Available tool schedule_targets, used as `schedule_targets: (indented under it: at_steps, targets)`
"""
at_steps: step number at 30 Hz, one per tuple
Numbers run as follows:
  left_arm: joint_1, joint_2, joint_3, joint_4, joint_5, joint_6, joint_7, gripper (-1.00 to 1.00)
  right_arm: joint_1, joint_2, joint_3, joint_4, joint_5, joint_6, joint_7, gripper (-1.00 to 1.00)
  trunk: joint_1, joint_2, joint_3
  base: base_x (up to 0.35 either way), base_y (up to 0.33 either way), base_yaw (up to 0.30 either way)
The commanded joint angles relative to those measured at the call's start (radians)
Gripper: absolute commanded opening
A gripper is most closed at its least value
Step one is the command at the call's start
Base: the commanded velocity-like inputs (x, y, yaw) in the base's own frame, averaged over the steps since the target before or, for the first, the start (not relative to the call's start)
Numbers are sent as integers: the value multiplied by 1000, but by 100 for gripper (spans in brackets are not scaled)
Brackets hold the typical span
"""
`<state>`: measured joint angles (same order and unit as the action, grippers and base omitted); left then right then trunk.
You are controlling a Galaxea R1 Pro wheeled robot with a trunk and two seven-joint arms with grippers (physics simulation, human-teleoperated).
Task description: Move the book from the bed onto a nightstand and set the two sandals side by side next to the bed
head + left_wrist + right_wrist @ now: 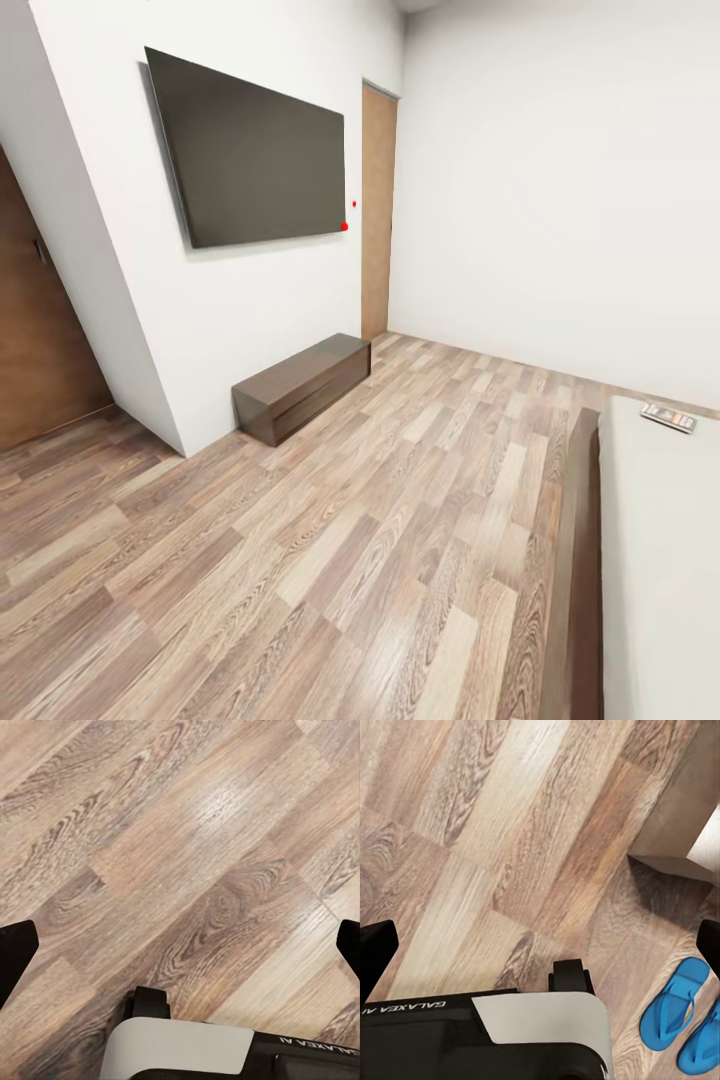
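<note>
Hanging open and empty over the plank floor (330,540), the right gripper (540,945) sits nearer the two blue sandals (686,1016), lying parallel beside the bed (660,560); the left gripper (180,945) is open too.

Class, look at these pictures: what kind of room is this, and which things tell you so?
Most likely a bedroom: a bed with a light mattress, a wall-mounted television above a low cabinet, and blue sandals on the wood floor.

- Your base (180,1050) has a light grey curved cover over a black body.
- White "GALAXEA" letters are printed on the black panel (412,1009).
- Your fingertips (13,949) are black.
</note>
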<state>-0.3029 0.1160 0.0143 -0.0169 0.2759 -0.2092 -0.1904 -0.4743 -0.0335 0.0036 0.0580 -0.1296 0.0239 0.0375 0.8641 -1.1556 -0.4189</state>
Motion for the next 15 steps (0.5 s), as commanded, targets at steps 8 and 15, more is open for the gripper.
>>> schedule_targets:
  at_steps: [8, 15]
  targets:
    - [-1, -1, 1, 2, 7, -2, -6, 100, -1, 0, 1, 2, -10, 1, 4, 100, -4, 7, 2, 0, 0, 0]
    - [-1, -7, 1, 1, 7, -2, -7, 100, -1, 0, 1, 2, -10, 1, 4, 100, -31, 56, 24, 0, 0, 0]
